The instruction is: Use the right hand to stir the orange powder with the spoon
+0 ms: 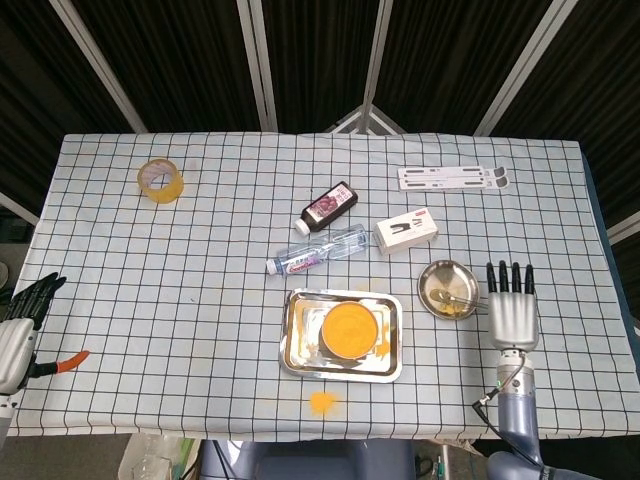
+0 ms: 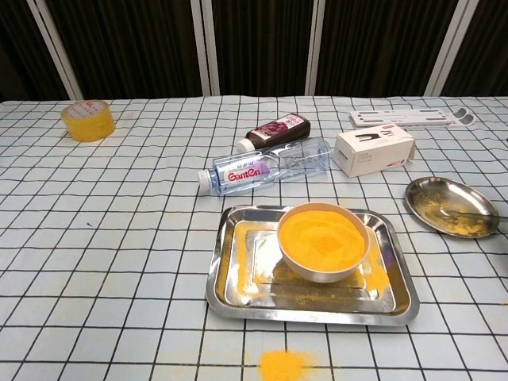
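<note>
A white bowl (image 1: 350,331) heaped with orange powder (image 2: 321,231) stands in a steel tray (image 2: 230,274) near the table's front. To its right lies a small metal dish (image 1: 441,280) dusted with powder, and the spoon (image 2: 470,213) rests in it with its handle pointing right. My right hand (image 1: 513,308) hovers just right of the dish, its fingers straight and apart, holding nothing and clear of the spoon (image 1: 462,296). It does not show in the chest view. My left hand (image 1: 18,328) sits at the table's far left edge with nothing in it.
Behind the tray (image 1: 292,340) lie a clear water bottle (image 1: 320,252), a dark bottle (image 1: 328,207) and a white box (image 1: 407,231). White strips (image 1: 452,178) lie at the back right, a tape roll (image 1: 160,180) at the back left. Spilled powder (image 1: 321,401) marks the front edge.
</note>
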### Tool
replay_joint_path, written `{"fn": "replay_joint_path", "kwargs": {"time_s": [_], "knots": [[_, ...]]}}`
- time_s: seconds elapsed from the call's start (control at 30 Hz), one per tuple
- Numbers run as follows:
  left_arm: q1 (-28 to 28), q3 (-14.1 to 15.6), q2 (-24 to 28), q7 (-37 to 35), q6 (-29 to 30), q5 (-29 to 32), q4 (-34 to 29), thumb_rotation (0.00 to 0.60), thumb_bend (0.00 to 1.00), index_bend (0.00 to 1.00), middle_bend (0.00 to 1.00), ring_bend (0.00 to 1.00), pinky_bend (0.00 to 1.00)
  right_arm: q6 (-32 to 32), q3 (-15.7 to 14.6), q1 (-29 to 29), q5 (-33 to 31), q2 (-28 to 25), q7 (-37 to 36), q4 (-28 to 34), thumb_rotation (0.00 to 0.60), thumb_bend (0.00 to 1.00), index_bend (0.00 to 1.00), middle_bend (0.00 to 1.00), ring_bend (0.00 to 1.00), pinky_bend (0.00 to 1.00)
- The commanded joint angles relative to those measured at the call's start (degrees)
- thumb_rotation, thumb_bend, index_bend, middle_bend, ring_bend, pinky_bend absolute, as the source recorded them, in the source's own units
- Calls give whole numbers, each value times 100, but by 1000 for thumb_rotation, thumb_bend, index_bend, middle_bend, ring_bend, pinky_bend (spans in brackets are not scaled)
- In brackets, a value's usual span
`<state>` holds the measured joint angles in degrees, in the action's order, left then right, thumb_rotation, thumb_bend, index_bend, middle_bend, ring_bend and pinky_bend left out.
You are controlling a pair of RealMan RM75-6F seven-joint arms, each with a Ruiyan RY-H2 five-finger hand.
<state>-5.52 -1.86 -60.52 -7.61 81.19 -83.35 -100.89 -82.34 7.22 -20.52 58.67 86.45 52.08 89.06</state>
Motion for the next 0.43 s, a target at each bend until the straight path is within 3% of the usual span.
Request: {"fn": "replay_joint_path", "kwargs": {"time_s": [0.03, 0.23, 0.43], "knots": [[-8, 27, 12, 25, -23, -40, 22, 600, 0, 0, 0, 0, 0, -215, -473, 374, 774, -719, -676, 511, 600, 434, 0, 67, 0, 0], [9, 81, -18, 339, 79, -215, 185, 600, 0, 0, 0, 0, 0, -868, -1252, 1056, 2131, -1620, -2183, 834, 600, 433, 0, 3, 0, 0], [69, 84, -188, 791, 323, -362, 340, 600, 0, 0, 0, 0, 0, -1598, -1628, 1622, 3041, -2275, -3656, 1005, 600, 433, 0, 0, 0, 0]]}}
